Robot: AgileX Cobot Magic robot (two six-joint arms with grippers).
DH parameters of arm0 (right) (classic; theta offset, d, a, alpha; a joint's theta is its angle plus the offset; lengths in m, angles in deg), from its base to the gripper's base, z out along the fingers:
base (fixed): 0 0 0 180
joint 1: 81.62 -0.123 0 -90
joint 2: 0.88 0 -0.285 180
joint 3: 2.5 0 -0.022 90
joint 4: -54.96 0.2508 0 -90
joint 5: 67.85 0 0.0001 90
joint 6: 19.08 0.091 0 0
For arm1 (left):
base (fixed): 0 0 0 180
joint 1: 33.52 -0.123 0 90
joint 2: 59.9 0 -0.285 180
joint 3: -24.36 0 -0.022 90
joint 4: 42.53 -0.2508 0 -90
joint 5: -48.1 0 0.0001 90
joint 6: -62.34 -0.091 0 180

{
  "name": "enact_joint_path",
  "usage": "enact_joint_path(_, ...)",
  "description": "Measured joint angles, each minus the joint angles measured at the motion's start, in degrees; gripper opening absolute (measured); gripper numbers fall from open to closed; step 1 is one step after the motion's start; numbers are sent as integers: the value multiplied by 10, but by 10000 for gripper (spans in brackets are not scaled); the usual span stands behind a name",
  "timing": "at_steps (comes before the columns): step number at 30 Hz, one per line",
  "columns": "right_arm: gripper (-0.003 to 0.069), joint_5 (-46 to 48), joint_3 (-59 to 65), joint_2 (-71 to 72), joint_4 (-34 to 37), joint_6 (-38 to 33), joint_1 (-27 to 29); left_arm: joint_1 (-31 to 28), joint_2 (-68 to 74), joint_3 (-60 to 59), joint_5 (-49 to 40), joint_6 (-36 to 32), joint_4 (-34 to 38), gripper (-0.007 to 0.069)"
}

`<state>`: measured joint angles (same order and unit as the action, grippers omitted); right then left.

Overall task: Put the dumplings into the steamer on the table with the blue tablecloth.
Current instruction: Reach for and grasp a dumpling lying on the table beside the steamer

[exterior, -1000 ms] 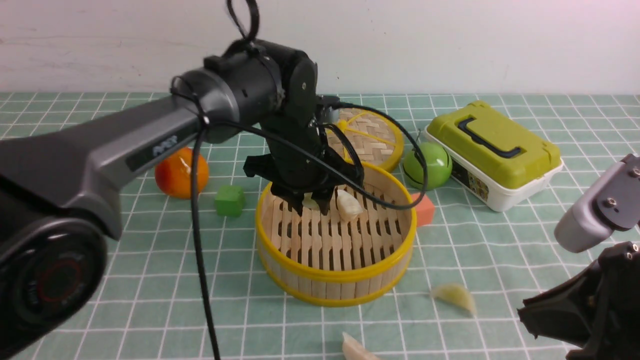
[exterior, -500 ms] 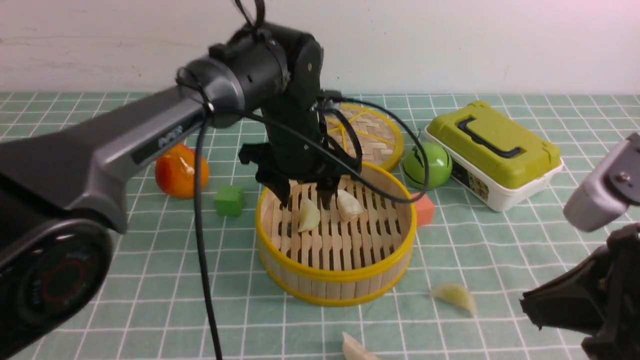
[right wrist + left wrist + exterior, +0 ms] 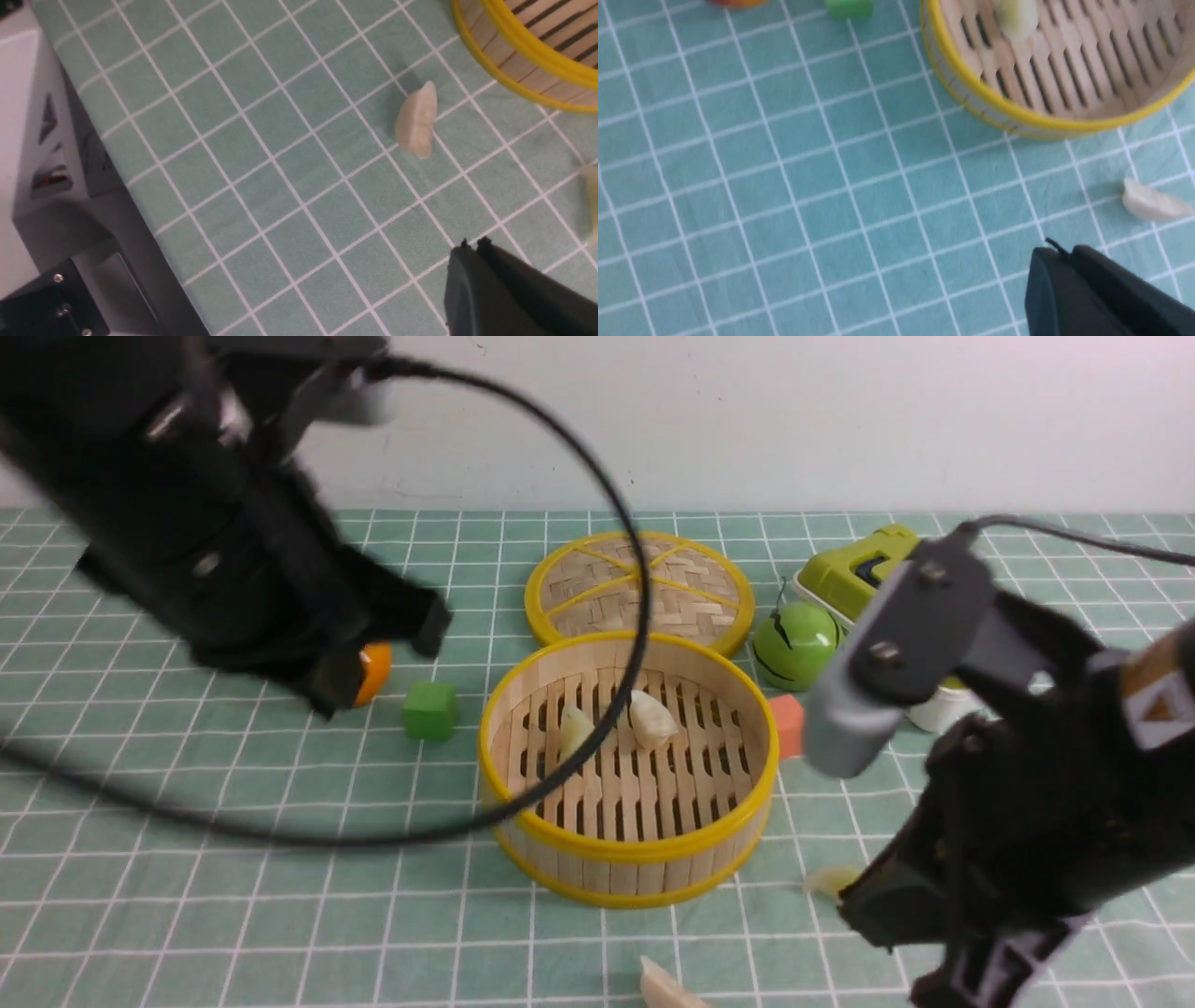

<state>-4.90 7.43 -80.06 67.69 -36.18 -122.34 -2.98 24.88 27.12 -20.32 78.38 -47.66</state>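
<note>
The steamer (image 3: 627, 845), a round bamboo basket with yellow rims, stands mid-table on the blue tablecloth (image 3: 233, 784). Two dumplings lie on its slats, one greenish (image 3: 574, 728) and one cream (image 3: 651, 719). A third dumpling (image 3: 665, 989) lies on the cloth at the near edge. A fourth (image 3: 826, 879) pokes out from behind my right arm, to the front right of the steamer. My left gripper (image 3: 1057, 254) is shut and empty, hovering over bare cloth left of the steamer. My right gripper (image 3: 472, 245) is shut and empty, high over the cloth, a short way from a dumpling (image 3: 417, 120).
A flat woven lid (image 3: 639, 583) lies behind the steamer. A green ball (image 3: 794, 644), a green-lidded box (image 3: 859, 569) and an orange-red block (image 3: 789, 726) sit to its right. A green cube (image 3: 429, 711) and an orange fruit (image 3: 373, 672) are on its left.
My left gripper opened over the steamer, left the greenish dumpling inside, then drew back to the left and shut. My right arm swung in from the right, high over the front-right cloth.
</note>
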Motion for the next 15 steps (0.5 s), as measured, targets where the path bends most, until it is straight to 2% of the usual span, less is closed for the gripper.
enact_joint_path(4,2,-19,-6,-79,-34,35,-51,0,-146,-182,60,31,1,-14)
enact_joint_path(8,43,-49,-7,-144,-36,43,-57,0,-251,-276,72,52,3,-14)
enact_joint_path(12,195,-77,-8,-210,-44,43,-57,0,-332,-333,74,63,3,-14)
enact_joint_path(14,311,-94,-8,-241,-46,43,-57,0,-352,-345,74,64,4,-14)
enact_joint_path(15,323,-96,-8,-244,-46,43,-57,0,-357,-347,73,64,4,-14)
